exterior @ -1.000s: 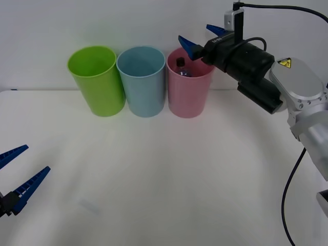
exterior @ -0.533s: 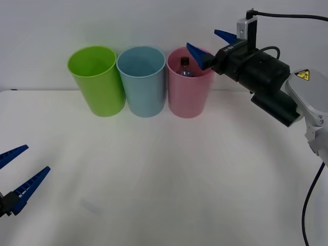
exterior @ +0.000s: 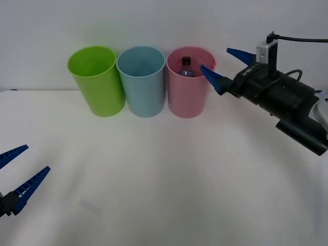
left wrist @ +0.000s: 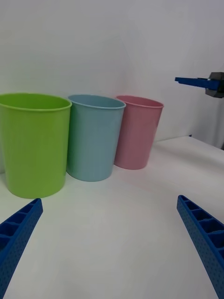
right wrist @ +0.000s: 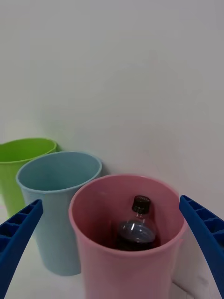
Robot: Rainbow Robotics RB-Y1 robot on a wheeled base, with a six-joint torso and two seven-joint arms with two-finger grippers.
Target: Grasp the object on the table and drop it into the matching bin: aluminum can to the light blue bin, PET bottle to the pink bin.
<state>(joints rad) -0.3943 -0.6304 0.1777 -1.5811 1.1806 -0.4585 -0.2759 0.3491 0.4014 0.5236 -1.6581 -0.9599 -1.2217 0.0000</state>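
The PET bottle, dark-filled with a black cap, stands inside the pink bin at the back of the white table. The right wrist view looks down on the bottle in the pink bin. My right gripper hangs open and empty just right of the pink bin's rim, at about rim height. The light blue bin stands directly left of the pink one. Low at the table's near left, my left gripper is parked open and empty.
A lime green bin is the leftmost of the three, touching the light blue bin. A white wall rises right behind the bins. The right arm's dark body stretches over the table's right side.
My right gripper has drawn back to the right, from over the pink bin's rim to beside it. The bottle stays in the pink bin. The left arm has not moved.
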